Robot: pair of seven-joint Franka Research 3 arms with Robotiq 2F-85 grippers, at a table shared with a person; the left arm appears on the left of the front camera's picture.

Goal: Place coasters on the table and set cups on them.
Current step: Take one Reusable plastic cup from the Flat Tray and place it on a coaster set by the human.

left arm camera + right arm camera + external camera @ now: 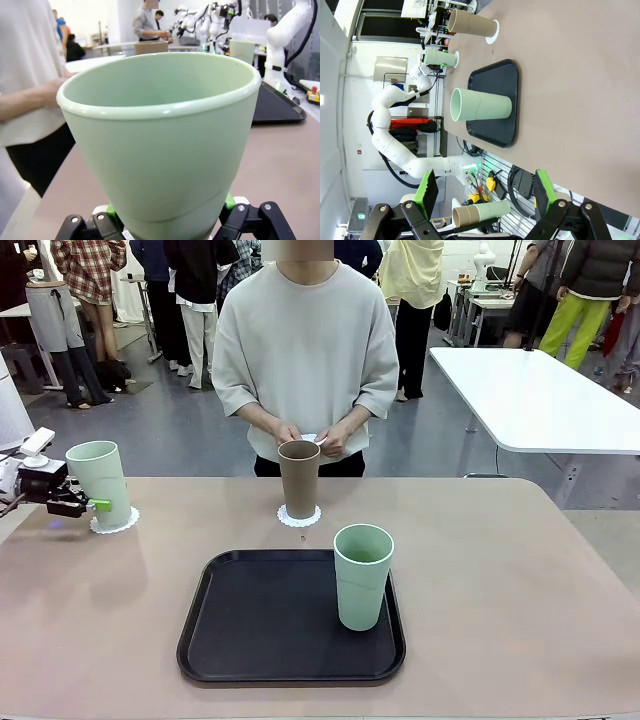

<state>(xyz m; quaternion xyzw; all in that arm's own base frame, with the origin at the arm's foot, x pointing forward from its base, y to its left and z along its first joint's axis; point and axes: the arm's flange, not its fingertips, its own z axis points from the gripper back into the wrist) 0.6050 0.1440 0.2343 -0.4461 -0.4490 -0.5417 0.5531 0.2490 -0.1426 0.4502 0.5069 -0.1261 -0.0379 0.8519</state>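
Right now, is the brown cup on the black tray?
No, the brown cup stands on a coaster on the table, beyond the tray.

Grey floor (180, 430), white table (530, 395), bystanders (190, 290)

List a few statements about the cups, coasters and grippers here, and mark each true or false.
1. The brown cup stands on a coaster. True.
2. Both pale green cups are on the black tray. False: one green cup stands on the tray; the other green cup is on the left coaster, on the table.
3. The right gripper holds a cup. False: its jaws are open and empty.
4. The left gripper is closed on the green cup at the left. True.
5. The cup on the tray lies on its side. False: it stands upright.
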